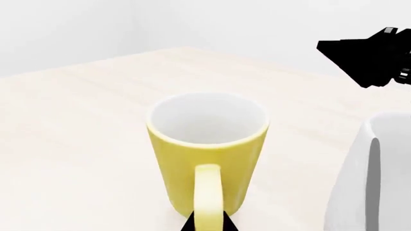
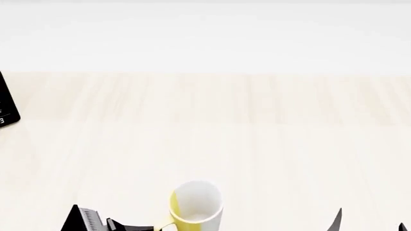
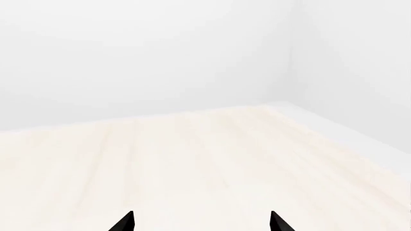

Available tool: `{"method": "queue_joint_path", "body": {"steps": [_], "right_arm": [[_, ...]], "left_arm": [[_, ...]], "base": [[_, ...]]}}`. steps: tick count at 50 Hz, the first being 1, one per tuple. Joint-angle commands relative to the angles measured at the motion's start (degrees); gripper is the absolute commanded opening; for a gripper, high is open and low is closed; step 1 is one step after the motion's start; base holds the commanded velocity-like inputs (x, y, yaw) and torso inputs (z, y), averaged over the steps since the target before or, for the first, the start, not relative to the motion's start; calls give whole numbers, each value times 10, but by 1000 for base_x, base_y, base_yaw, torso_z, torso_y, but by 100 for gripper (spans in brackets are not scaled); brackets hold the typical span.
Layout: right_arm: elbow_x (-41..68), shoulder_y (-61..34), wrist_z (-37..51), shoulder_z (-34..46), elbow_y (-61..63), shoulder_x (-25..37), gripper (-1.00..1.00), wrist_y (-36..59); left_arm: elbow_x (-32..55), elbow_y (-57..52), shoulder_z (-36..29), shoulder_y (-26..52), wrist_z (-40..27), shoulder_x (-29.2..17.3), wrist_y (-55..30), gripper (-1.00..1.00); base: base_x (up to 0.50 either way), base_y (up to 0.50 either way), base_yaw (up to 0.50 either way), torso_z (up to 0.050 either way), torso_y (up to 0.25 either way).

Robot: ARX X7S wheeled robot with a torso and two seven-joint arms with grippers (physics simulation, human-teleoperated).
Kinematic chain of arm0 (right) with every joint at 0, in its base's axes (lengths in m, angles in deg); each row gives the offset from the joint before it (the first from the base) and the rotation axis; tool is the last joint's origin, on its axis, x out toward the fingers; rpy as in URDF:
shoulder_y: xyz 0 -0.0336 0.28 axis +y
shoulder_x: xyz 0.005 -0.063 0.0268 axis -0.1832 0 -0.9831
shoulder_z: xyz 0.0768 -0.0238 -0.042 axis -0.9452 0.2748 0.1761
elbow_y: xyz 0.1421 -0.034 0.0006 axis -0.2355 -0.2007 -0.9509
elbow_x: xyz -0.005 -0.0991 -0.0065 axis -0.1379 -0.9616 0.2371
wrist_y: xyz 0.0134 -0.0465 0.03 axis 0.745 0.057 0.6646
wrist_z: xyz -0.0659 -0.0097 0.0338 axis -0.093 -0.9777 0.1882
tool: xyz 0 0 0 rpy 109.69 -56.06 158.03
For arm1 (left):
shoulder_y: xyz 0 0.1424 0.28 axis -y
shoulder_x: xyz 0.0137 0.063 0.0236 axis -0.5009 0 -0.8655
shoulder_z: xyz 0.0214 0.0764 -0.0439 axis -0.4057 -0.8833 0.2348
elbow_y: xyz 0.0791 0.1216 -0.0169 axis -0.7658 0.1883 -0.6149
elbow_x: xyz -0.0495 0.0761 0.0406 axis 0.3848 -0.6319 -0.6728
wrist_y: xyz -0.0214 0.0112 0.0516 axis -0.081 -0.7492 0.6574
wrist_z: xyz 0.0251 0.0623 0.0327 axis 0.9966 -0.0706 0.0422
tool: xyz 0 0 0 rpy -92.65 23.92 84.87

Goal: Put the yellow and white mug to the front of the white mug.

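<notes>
The yellow and white mug (image 1: 205, 154) stands upright with its yellow handle (image 1: 207, 192) turned toward my left gripper (image 1: 207, 224). The black fingertips (image 1: 191, 225) sit tight on both sides of the handle, so the gripper is shut on it. In the head view the mug (image 2: 196, 204) is at the near table edge, with my left gripper (image 2: 149, 227) at its left. The white mug (image 1: 376, 183) shows only partly, close beside the yellow mug; it is out of the head view. My right gripper (image 3: 200, 224) is open and empty over bare table.
The light wooden table (image 2: 212, 125) stretches far ahead to a white wall. A black object (image 2: 6, 103) sits at the table's left edge. My right arm (image 1: 372, 55) shows black beyond the mugs; its fingertips (image 2: 337, 221) rise at the bottom right.
</notes>
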Motion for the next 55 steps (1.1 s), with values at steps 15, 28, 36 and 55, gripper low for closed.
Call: {"method": "queue_joint_path", "body": {"steps": [15, 28, 36, 55], "right_arm": [[7, 6, 4, 0, 9, 5, 100, 0], [9, 8, 5, 0, 13, 6, 100, -3], [8, 8, 6, 2, 10, 6, 100, -4], [8, 6, 9, 7, 7, 8, 100, -5]], "left_arm": [[-18, 36, -15, 9, -10, 19, 13, -100], [-51, 122, -29, 30, -21, 39, 42, -100], [-45, 93, -30, 21, -20, 30, 33, -100], [-22, 62, -20, 12, -11, 19, 34, -100]], "base": [[0, 0, 0, 0, 0], [0, 0, 0, 0, 0], [0, 0, 0, -2, 0], [0, 0, 0, -1, 0]]}}
